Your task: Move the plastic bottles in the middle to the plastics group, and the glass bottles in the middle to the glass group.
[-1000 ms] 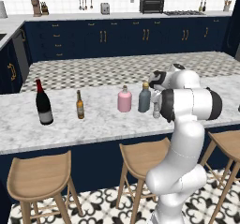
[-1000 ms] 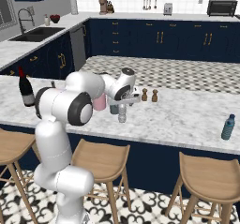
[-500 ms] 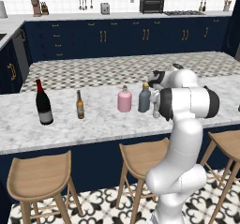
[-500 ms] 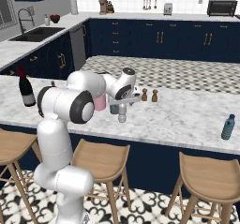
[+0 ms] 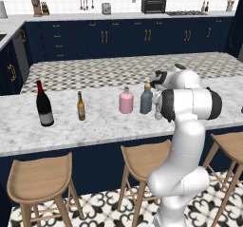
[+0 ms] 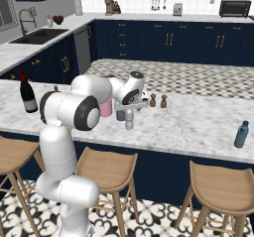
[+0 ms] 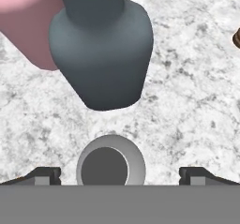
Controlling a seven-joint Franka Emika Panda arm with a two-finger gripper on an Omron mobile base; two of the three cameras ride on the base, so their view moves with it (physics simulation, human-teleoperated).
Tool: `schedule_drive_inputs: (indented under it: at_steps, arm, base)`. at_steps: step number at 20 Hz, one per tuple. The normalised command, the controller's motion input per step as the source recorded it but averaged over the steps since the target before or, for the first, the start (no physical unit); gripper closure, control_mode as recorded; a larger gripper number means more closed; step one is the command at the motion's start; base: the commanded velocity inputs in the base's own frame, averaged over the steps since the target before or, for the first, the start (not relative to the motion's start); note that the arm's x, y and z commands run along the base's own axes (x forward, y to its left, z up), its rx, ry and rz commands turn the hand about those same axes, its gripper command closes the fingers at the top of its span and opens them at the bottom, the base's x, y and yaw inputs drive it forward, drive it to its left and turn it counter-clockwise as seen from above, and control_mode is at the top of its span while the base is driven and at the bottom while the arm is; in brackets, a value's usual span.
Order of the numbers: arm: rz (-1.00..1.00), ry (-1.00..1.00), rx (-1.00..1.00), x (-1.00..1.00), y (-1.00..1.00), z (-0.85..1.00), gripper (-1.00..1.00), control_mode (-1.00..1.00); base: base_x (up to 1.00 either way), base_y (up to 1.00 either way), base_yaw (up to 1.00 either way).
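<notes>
One small clear plastic bottle (image 7: 110,167) stands upright on the marble counter (image 7: 187,101) right below my gripper (image 7: 120,174), just in front of the slate-blue glass bottle (image 7: 101,54) and the pink glass bottle (image 7: 28,26). My fingers are spread wide on either side of its pale cap with nothing between them held yet. I judge it light, thin-walled and smooth, prone to tip or slip, so I would take it around the upper body just under the cap, squeezing gently and keeping clear of the blue bottle.
</notes>
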Motion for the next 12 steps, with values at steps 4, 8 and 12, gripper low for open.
schedule_drive_inputs:
  at_steps: [4, 8, 12]
  arm:
    - [0.0, 0.0, 0.0, -0.03, 0.08, 0.0, -1.0, -1.0]
    - [0.0, 0.0, 0.0, 0.0, 0.05, 0.0, -1.0, -1.0]
    - [0.0, 0.0, 0.0, 0.0, 0.05, 0.0, -1.0, -1.0]
  base:
    - [0.0, 0.0, 0.0]
    - [0.0, 0.0, 0.0]
    - [0.0, 0.0, 0.0]
